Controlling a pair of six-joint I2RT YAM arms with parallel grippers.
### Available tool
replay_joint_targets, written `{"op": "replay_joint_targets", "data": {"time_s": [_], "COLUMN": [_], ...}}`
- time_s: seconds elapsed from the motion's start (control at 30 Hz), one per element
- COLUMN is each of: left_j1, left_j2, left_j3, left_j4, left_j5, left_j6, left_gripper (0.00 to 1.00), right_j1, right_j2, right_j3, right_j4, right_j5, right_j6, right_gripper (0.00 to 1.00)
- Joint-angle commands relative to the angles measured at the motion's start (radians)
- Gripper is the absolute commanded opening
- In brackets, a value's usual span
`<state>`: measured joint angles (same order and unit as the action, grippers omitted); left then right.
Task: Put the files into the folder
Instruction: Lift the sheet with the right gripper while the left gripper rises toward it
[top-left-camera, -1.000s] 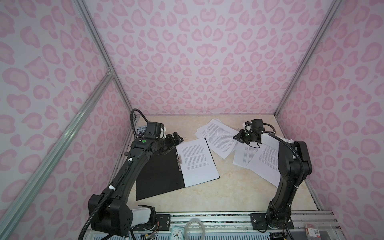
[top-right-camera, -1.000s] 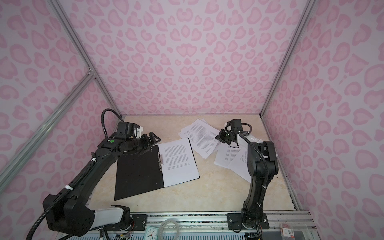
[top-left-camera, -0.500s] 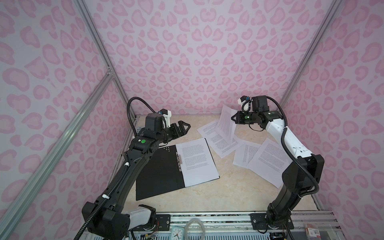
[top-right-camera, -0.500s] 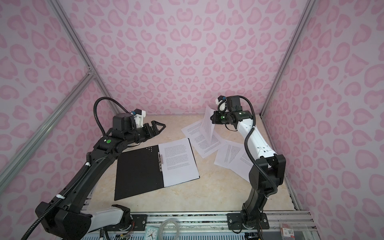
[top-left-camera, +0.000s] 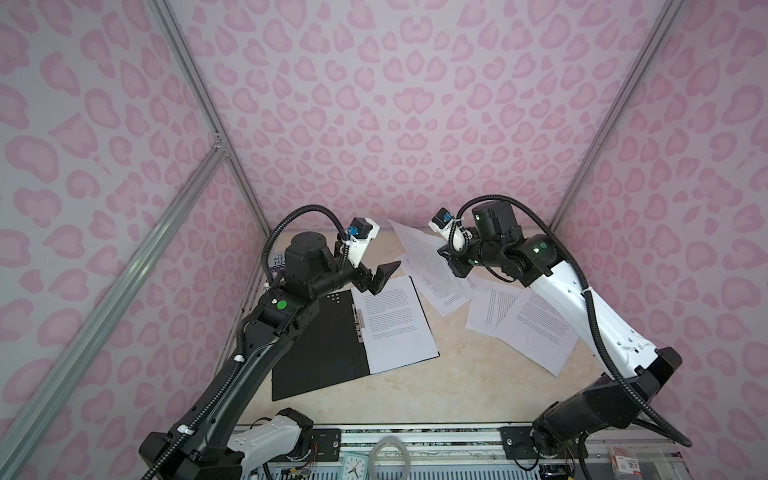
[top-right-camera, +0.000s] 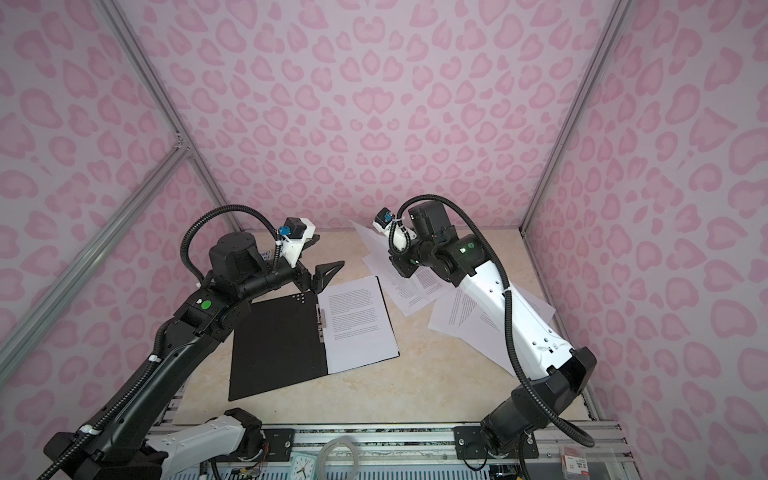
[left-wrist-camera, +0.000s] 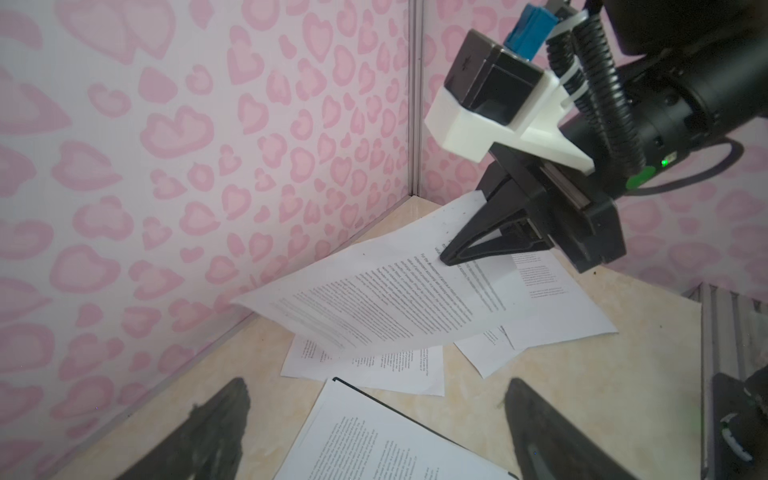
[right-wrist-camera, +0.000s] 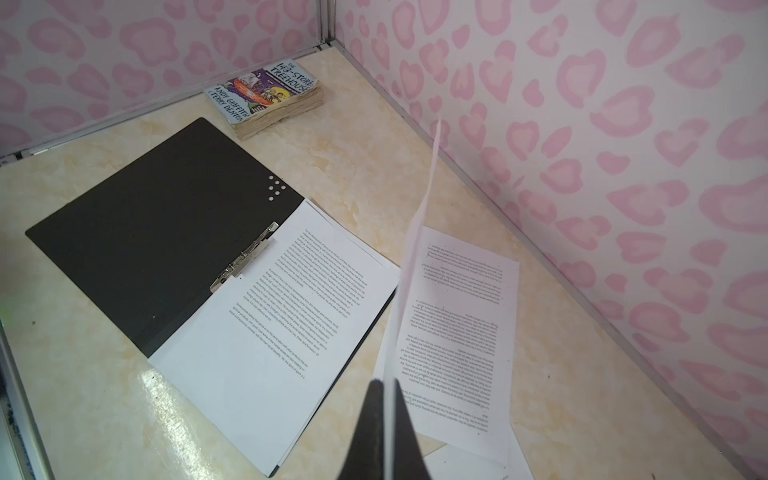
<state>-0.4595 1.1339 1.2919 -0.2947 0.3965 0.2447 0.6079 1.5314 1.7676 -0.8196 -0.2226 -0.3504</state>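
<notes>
Now a printed sheet (left-wrist-camera: 374, 299) is being held clear of the table (top-left-camera: 415, 395) by the right gripper (left-wrist-camera: 446, 258), jaws pinched on its edge, and is being carried nearer the open folder (top-left-camera: 320, 345) than half a second earlier (one page (top-left-camera: 395, 320) already lies inside). The left gripper (top-left-camera: 380, 277) is being kept above the folder's far edge, jaws wide and empty. Remaining files (top-left-camera: 528, 328) are lying beside the folder.

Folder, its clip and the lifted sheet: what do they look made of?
The folder: likely plastic or coated card, matte black with a fine grain. Its clip: metal, by the bright silver glint. The lifted sheet: thin matte paper, bowing, printed with text.
</notes>
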Motion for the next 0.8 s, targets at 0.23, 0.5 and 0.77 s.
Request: {"op": "replay_joint_targets", "data": {"time_s": [0.23,0.5,0.77], "left_j1": [0.0,-0.004,-0.019], "left_j2": [0.061,0.094,0.128], "left_j3": [0.114,0.122,0.122], "left_j4": [-0.166,-0.224,-0.176], "left_j5": [0.108,0.165,0.069], "left_j6": [0.243,0.239,0.227], "left_gripper": [0.94,0.79,0.7], "right_j1": [0.097,0.127,0.166], "right_j2": [-0.05,-0.079,-0.098], "right_j3": [0.002,-0.013,-0.027], "right_j4": [-0.037,-0.007,0.002], "right_j5": [0.12,0.138,0.119], "right_j6": [-0.196,-0.222,-0.266], "right_gripper": [0.0,0.0,0.0]}}
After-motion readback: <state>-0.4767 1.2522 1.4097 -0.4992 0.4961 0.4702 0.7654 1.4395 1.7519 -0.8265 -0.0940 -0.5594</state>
